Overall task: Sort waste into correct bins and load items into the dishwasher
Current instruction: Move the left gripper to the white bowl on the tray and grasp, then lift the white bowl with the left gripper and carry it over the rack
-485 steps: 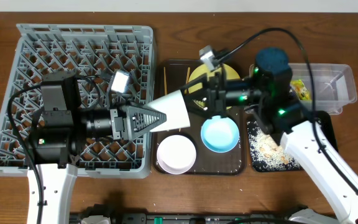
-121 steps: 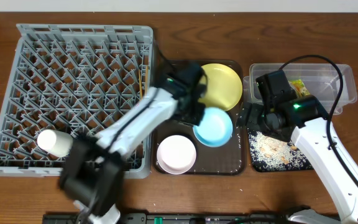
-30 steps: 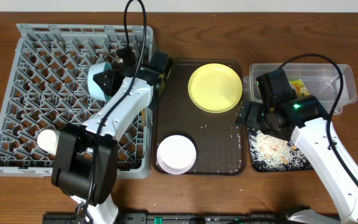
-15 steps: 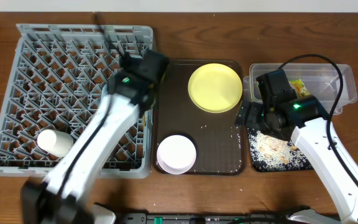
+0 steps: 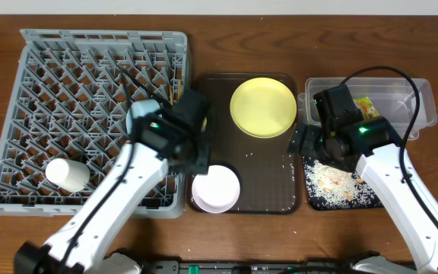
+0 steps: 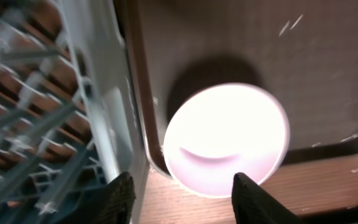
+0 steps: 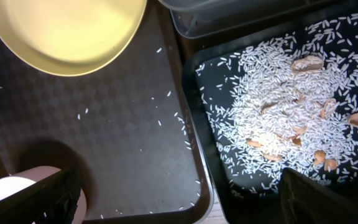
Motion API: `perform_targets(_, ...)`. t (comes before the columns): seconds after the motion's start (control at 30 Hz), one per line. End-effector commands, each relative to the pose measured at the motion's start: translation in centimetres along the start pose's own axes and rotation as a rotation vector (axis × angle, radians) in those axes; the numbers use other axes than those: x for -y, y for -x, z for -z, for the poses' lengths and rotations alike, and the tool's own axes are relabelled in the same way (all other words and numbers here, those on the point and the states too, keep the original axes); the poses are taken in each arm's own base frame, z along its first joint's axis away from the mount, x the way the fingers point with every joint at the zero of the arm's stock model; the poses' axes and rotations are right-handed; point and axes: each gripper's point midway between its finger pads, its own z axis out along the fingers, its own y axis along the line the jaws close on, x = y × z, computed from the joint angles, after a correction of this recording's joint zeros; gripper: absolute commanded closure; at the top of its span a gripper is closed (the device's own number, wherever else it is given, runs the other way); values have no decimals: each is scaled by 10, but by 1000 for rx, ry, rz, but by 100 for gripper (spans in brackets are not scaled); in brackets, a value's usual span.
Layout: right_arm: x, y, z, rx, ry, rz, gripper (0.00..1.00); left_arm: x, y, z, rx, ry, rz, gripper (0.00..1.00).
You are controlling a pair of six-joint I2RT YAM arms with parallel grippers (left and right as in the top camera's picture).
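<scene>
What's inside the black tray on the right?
White rice spread across the black tray, plus a few tan shell-like scraps. The right arm covers part of it from overhead, and a finger hides one corner in the wrist view.

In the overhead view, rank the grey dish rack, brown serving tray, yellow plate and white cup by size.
1. grey plastic lattice dish rack
2. dark brown serving tray
3. round pale-yellow plate
4. white cup

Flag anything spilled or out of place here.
Loose rice grains lie scattered across the brown serving tray, outside the black tray that holds the rice pile. The white cup lies on its side in the rack.
</scene>
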Motion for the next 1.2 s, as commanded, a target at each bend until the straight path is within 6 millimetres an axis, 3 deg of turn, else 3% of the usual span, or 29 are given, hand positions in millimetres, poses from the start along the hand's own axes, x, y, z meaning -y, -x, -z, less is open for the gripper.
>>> perform_targets(0.0, 1, 1, 1, 5, 1, -11, 1, -16, -16, -24, -58, 95, 56, 50)
perform_targets(0.3, -1, 2, 1, 8, 6, -12, 1, -19, -27, -81, -108, 129, 36, 55)
perform_targets(0.5, -1, 1, 1, 7, 6, -11, 1, -10, -30, -105, -140, 143, 8, 55)
perform_targets(0.63, -1, 1, 1, 7, 6, -11, 1, 0, -36, -115, -176, 116, 13, 67)
perform_targets(0.8, -1, 2, 1, 9, 7, -11, 1, 21, -34, -112, -168, 31, 15, 87)
perform_targets(1.0, -1, 2, 1, 10, 8, -11, 1, 32, -19, -101, -138, -8, 19, 92)
perform_targets(1.17, -1, 1, 1, 7, 10, -11, 1, 10, 6, -64, -51, 119, 34, 92)
